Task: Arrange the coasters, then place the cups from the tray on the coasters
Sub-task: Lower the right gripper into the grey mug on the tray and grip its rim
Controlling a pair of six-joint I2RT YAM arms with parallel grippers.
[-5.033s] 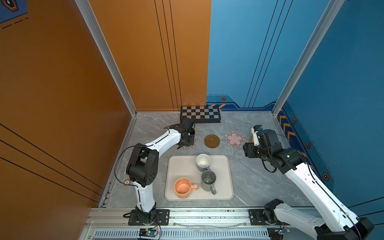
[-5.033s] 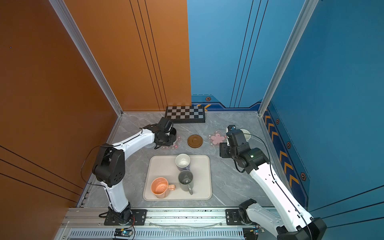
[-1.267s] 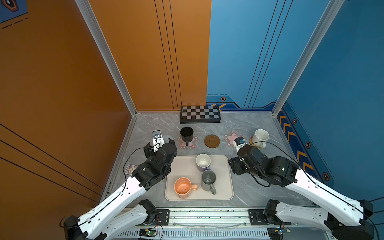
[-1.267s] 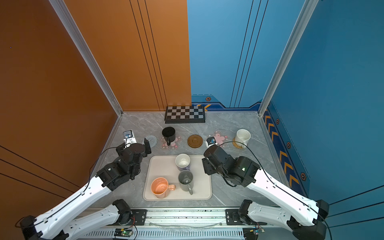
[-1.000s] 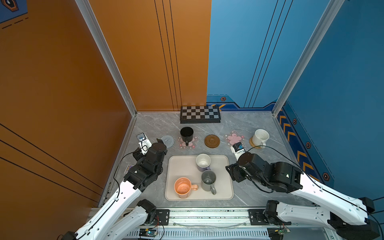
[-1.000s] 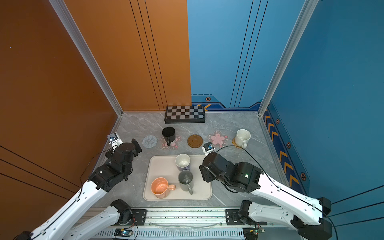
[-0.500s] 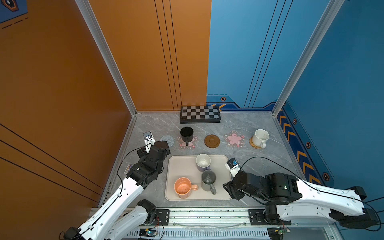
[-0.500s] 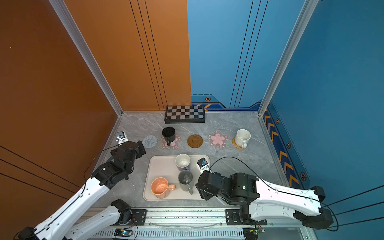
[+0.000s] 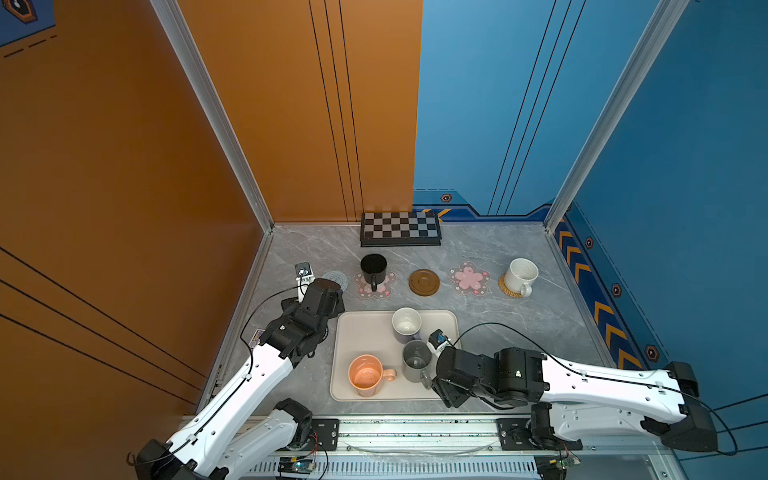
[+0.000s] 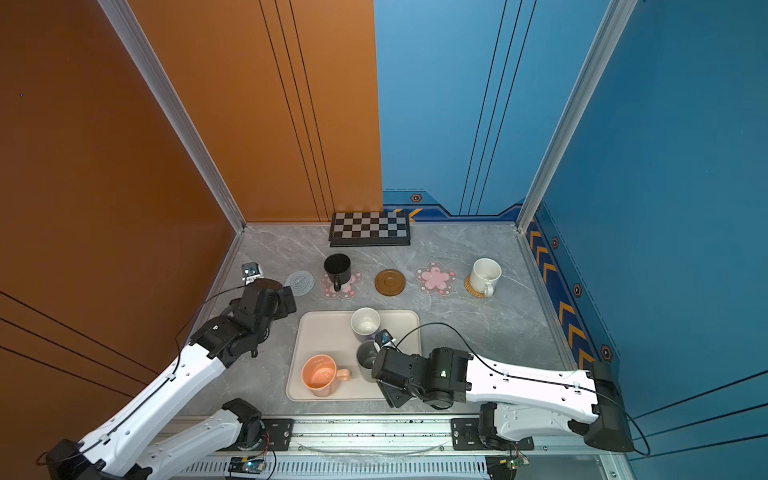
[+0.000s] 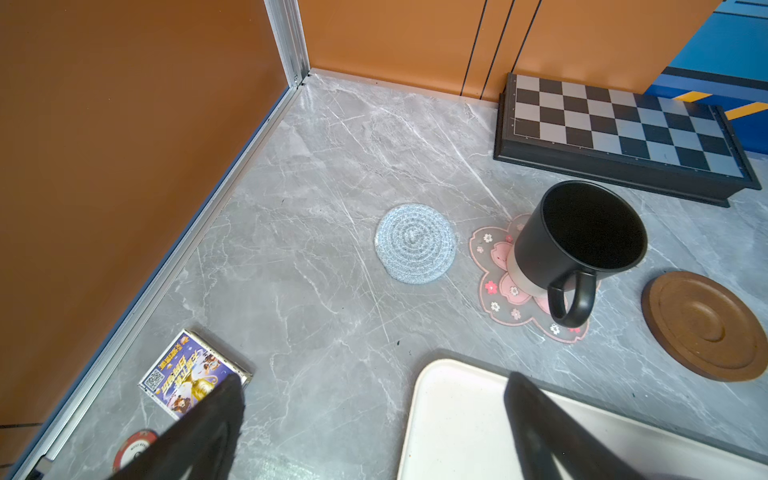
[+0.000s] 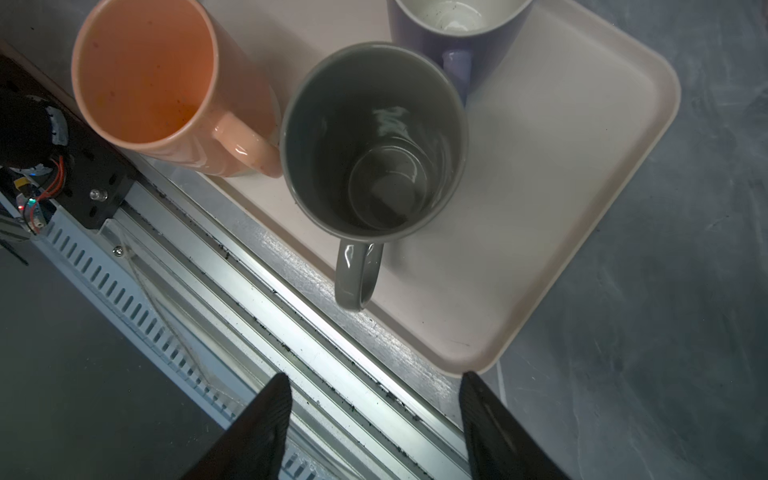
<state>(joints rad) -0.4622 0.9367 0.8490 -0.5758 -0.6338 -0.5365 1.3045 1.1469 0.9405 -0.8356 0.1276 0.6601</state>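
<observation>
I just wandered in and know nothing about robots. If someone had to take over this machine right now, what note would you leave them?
Left gripper: open, empty, by the tray's far left corner.
Right gripper: open, empty, near the grey mug's handle.
Done: five coasters laid in a row; black mug on a pink flower coaster, white speckled mug on the rattan coaster.
Left: orange mug, grey mug and lavender mug stand on the tray. Free spots: blue-grey coaster, brown wooden coaster, second pink flower coaster.

The right wrist view's edge cuts off the lavender cup [image 12: 457, 43].
</observation>
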